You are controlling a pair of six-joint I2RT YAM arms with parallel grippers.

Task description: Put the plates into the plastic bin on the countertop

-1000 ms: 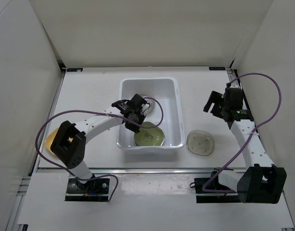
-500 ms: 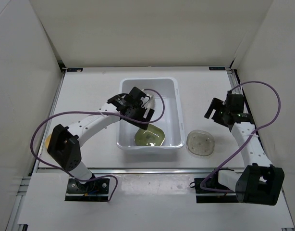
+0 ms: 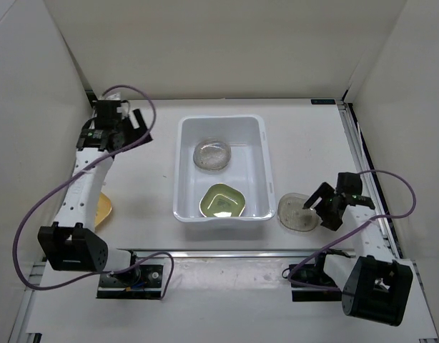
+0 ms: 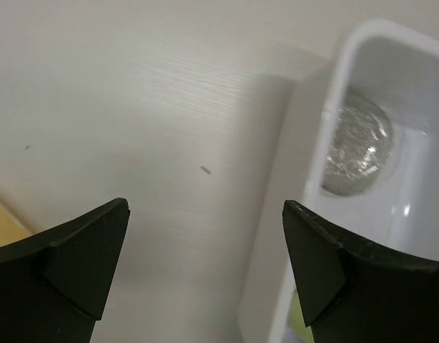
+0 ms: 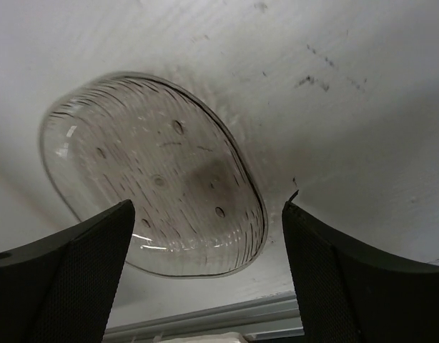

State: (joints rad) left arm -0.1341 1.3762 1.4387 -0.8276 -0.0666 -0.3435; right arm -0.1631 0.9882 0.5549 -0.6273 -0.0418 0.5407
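Observation:
The white plastic bin (image 3: pixel 221 121) stands mid-countertop. Inside it lie a round clear plate (image 3: pixel 212 154) at the back and a light-green plate (image 3: pixel 222 201) at the front. My left gripper (image 3: pixel 141 127) hangs open and empty over the bare countertop (image 4: pixel 169 107), left of the bin's wall (image 4: pixel 291 214); the clear plate in the bin (image 4: pixel 359 143) shows beyond it. Another clear speckled plate (image 3: pixel 297 213) lies right of the bin. My right gripper (image 3: pixel 318 207) is open just over its right end, and the plate's edge (image 5: pixel 151 193) lies between my fingers (image 5: pixel 209 271).
A yellow-orange plate (image 3: pixel 103 209) lies at the countertop's left edge, partly under my left arm; its corner (image 4: pixel 1 214) shows in the left wrist view. The metal front rail (image 5: pixel 205 314) runs just near of the clear plate. White walls close in three sides.
My left gripper opened over the bin, left the clear plate inside, and swung away to the far left. My right arm came forward and down to the clear plate on the countertop.

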